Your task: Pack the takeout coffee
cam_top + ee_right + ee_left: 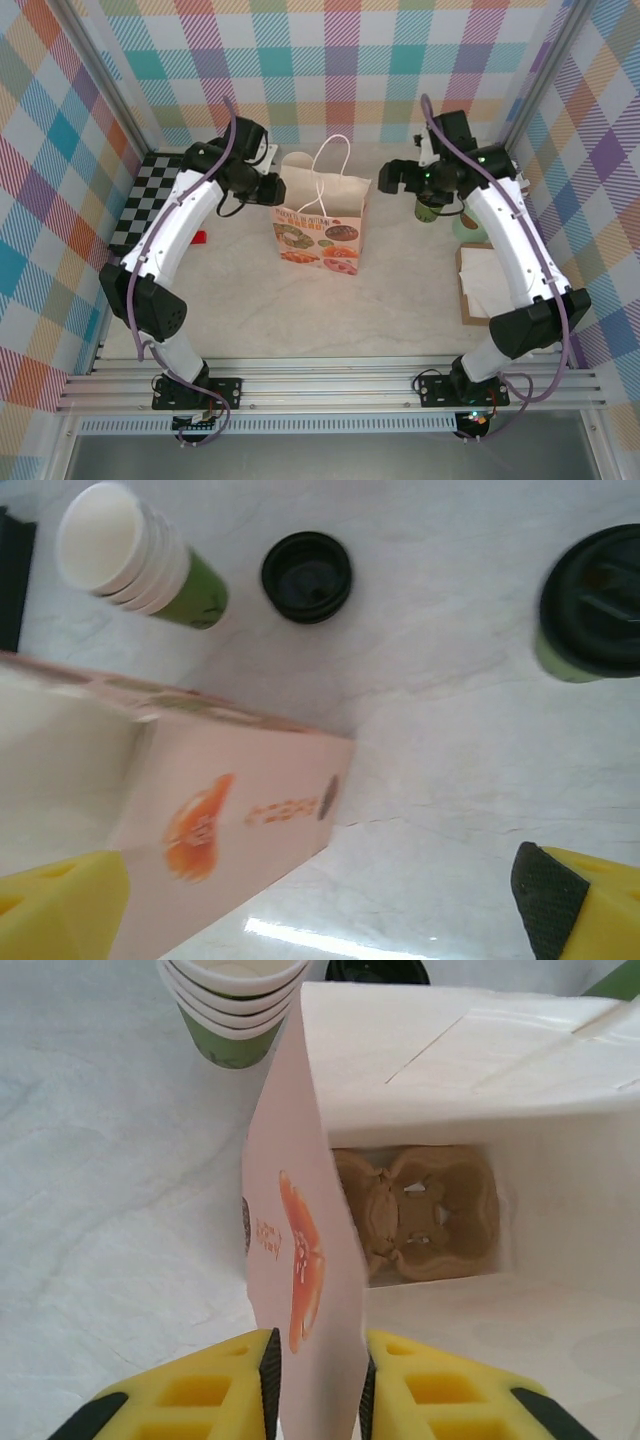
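1. The left arm [185, 215] sweeps up from its base at the near edge. Its elbow is swung wide to the left and its wrist is bent in toward the white paper carrier bag with food prints [320, 215], which stands mid-counter.
2. The left fingers [250, 1385], yellow with black pads, sit one on each side of the bag's side wall at its top edge, close against the paper. Whether they truly pinch it, I cannot tell.
3. Looking down past them, the bag's mouth is open. A brown moulded cardboard cup carrier [430, 1210] lies flat on the bag's floor.
4. The right arm [505, 225] mirrors the left, arching up from the near right. Its wrist is turned left toward the bag and hangs above the pale marbled counter [250, 300].
5. The right fingers [575, 900] are spread wide, released, with nothing between them.
6. The takeout coffee [430, 208], a small green paper cup capped with a round black plastic lid, stands upright on the counter. It is right of the bag and apart from it, just by the right wrist. In the right wrist view it sits at the upper right, well clear of both fingers.
7. Beyond the bag, a loose round black lid [306, 577] lies on the counter. Beside it, not touching, is a stack of lidless green-and-cream cups [130, 555].
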`<action>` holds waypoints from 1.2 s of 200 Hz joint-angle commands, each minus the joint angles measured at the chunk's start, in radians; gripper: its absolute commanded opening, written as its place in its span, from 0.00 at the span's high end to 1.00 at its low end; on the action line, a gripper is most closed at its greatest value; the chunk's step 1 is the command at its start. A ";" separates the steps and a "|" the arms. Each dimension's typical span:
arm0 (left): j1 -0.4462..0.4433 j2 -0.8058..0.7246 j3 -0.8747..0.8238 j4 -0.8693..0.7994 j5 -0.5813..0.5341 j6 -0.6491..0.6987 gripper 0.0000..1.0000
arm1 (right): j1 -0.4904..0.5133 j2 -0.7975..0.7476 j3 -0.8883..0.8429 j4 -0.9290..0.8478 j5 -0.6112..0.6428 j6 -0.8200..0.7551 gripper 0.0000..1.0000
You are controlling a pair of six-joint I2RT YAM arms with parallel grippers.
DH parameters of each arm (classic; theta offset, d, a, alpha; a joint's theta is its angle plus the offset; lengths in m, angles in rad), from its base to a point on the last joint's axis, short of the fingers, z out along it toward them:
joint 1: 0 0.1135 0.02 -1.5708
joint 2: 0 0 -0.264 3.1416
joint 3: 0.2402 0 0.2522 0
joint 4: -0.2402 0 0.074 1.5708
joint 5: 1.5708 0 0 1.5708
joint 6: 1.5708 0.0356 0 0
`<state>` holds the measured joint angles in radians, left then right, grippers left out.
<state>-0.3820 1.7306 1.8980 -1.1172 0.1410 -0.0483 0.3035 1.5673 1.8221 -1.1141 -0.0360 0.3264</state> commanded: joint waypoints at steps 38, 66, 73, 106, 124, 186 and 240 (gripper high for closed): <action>0.067 0.033 0.033 -0.007 0.107 0.260 0.82 | -0.148 0.234 0.117 -0.144 -0.026 -0.100 0.00; 0.089 0.073 0.081 -0.015 0.142 0.352 0.87 | -0.148 0.379 0.279 -0.195 0.086 -0.071 0.00; 0.093 0.084 0.098 -0.021 0.164 0.378 0.87 | -0.148 0.408 0.308 -0.209 0.138 -0.050 0.00; 0.097 0.121 0.155 -0.009 0.288 0.498 0.83 | -0.155 0.496 0.373 -0.222 0.264 -0.054 0.00; 0.098 0.172 0.221 -0.014 0.356 0.518 0.79 | -0.170 0.533 0.406 -0.230 0.252 -0.070 0.00; 0.143 0.274 0.404 -0.047 0.430 0.439 0.28 | -0.197 0.621 0.485 -0.238 0.246 -0.111 0.00; 0.192 0.163 0.200 0.207 0.407 0.309 0.00 | -0.220 0.663 0.462 -0.191 0.267 -0.087 0.00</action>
<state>-0.2024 1.9400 2.1120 -1.0161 0.5446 0.3241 0.0990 2.1967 2.2765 -1.3117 0.2173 0.2272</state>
